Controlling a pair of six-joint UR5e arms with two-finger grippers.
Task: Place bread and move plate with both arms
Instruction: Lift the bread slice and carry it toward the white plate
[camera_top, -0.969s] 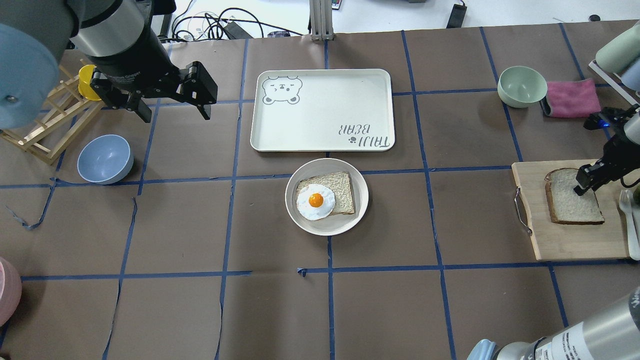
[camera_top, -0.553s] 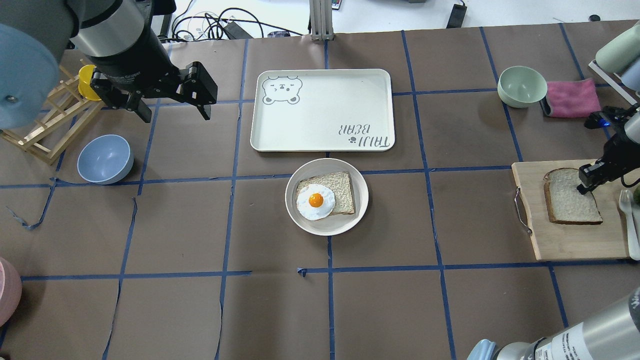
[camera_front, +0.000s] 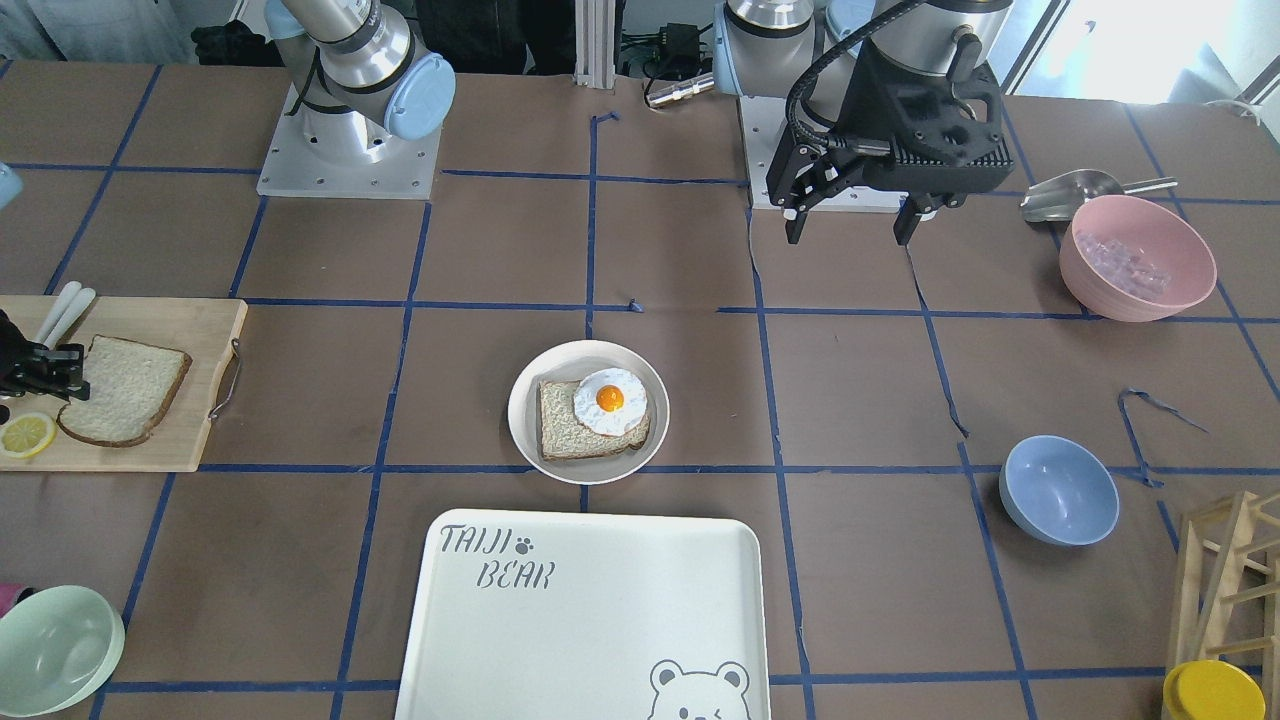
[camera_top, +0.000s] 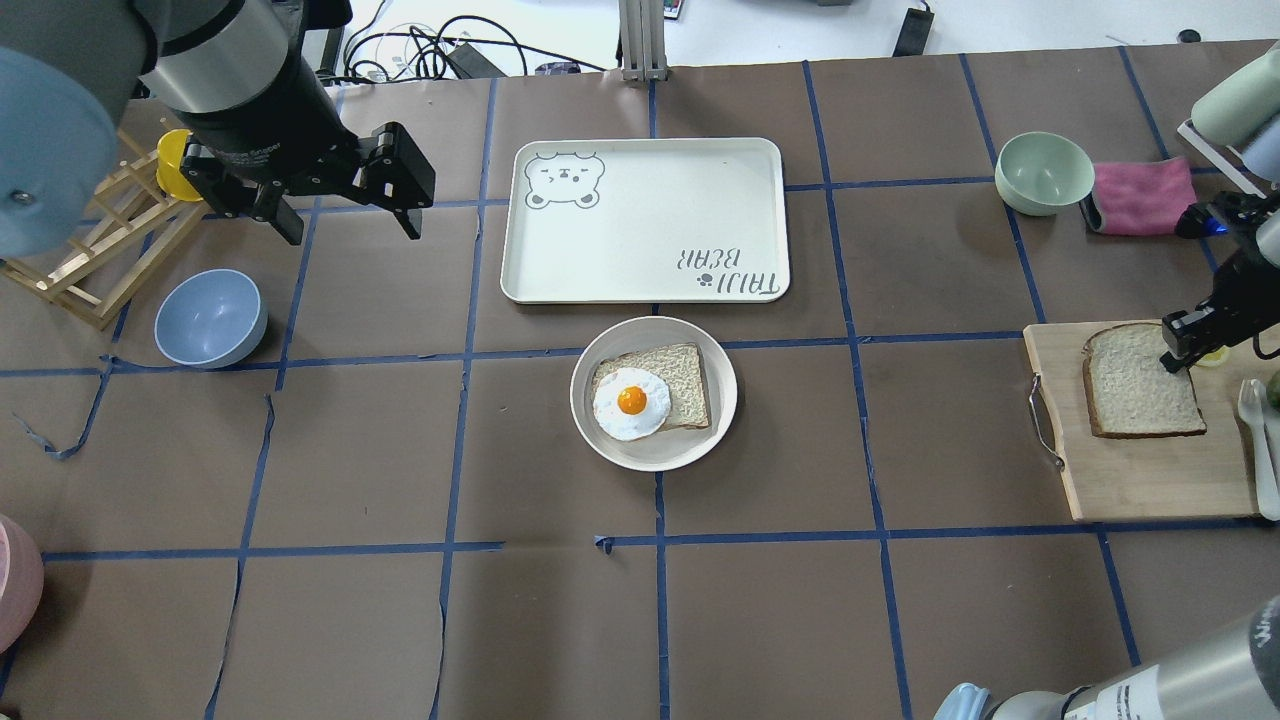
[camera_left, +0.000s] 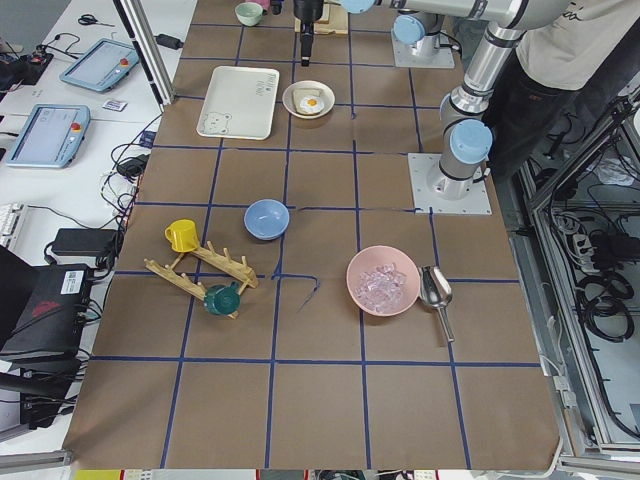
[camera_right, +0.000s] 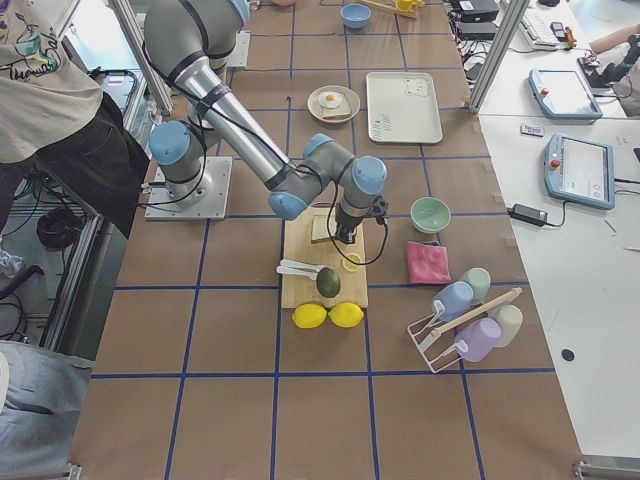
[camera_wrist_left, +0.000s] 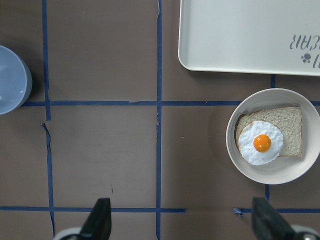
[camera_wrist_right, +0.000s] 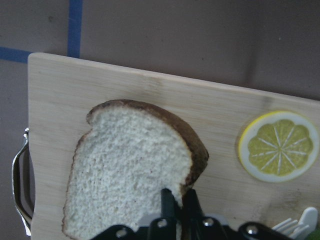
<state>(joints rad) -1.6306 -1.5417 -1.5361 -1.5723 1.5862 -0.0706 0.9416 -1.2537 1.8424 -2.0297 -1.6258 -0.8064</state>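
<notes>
The bread is being lifted off a wooden cutting board at the table's right end; it also shows in the front view. My right gripper is shut on the bread's crusted edge, the fingers pinching it in the right wrist view. The plate sits mid-table and holds a thin-crusted slice with a fried egg. My left gripper is open and empty, hovering high over the back left, far from the plate.
The bear-printed tray lies just behind the plate. A blue bowl and a wooden rack stand at left. A green bowl and a pink cloth are at back right. A lemon slice lies beside the bread.
My right gripper has moved toward the far side of the board, and the bread has shifted slightly with it. The left arm has not moved.
</notes>
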